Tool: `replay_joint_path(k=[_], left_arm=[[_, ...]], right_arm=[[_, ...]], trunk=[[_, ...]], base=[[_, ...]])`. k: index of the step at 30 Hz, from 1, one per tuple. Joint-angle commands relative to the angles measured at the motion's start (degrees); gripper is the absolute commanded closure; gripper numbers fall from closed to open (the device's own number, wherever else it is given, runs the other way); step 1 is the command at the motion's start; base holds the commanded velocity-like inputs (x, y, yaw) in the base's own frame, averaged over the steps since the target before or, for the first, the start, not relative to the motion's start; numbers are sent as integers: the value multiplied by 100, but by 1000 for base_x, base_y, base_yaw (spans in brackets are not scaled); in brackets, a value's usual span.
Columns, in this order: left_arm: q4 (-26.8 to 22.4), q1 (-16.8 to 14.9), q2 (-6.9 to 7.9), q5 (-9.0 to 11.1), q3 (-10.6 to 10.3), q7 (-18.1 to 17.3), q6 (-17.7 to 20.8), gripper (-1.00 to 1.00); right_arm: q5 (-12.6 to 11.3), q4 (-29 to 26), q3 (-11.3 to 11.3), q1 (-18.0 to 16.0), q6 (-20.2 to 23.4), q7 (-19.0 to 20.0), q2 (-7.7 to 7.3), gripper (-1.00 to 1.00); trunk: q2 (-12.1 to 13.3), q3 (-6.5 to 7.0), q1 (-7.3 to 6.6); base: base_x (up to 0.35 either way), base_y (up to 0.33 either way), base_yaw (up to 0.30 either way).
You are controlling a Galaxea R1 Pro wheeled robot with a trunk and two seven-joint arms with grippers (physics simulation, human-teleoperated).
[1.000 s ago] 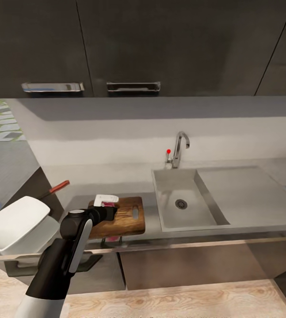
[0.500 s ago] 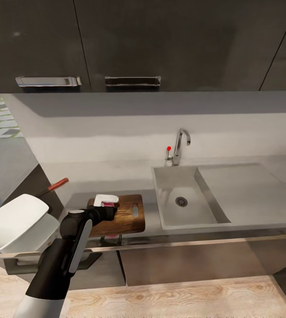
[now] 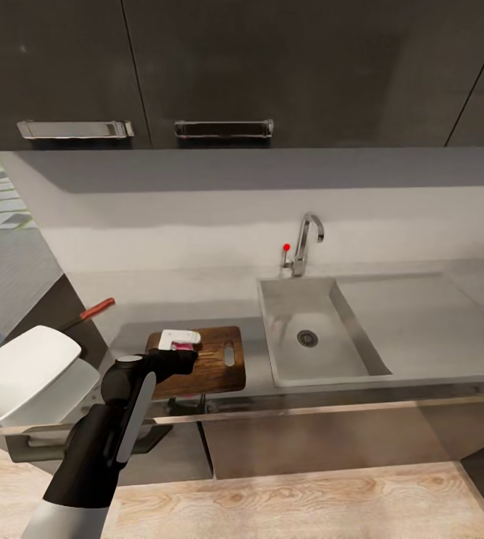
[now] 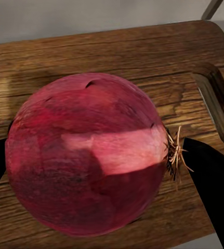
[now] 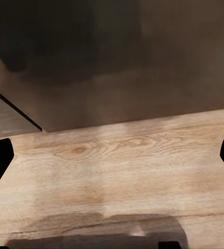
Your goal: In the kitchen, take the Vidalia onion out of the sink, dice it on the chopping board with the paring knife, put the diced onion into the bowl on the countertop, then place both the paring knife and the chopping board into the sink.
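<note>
In the left wrist view my left gripper is shut on the dark red Vidalia onion, one black finger on each side. The onion is over the brown chopping board; I cannot tell whether it touches. From the head, the onion and left gripper are over the board's left half. The red-handled paring knife lies on the grey countertop behind the white bowl at far left. The sink is right of the board. My right gripper is open over wooden floor.
A tap with a red dot stands behind the basin, and a flat drainboard lies to its right. Dark wall cabinets hang above the counter. Dark base cabinets and pale wood floor lie below the counter's metal edge.
The whole head view has shifted a little, so the camera moved. My left gripper still holds the onion over the board's left half.
</note>
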Motion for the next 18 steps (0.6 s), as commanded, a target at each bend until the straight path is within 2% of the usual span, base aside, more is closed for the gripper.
replay_joint_path(k=[1, 7, 13, 18], left_arm=[[-5, -4, 0, 32, 4, 8, 27, 100], [-5, -7, 4, 23, 7, 8, 27, 100], [-5, -4, 4, 21, 7, 8, 27, 100], [-5, -5, 4, 20, 7, 8, 27, 100]], right_arm=[[-11, -8, 4, 2, -7, 2, 0, -100], [-11, -8, 4, 2, -7, 2, 0, -100], [-11, -8, 4, 2, -7, 2, 0, -100], [-11, -8, 4, 2, -7, 2, 0, -100]], trunk=[[-10, -11, 3], [-10, -11, 3], [-10, -12, 3], [-10, -13, 3]], base=[[0, 0, 0], [10, 0, 0], [165, 0, 0], [30, 0, 0]])
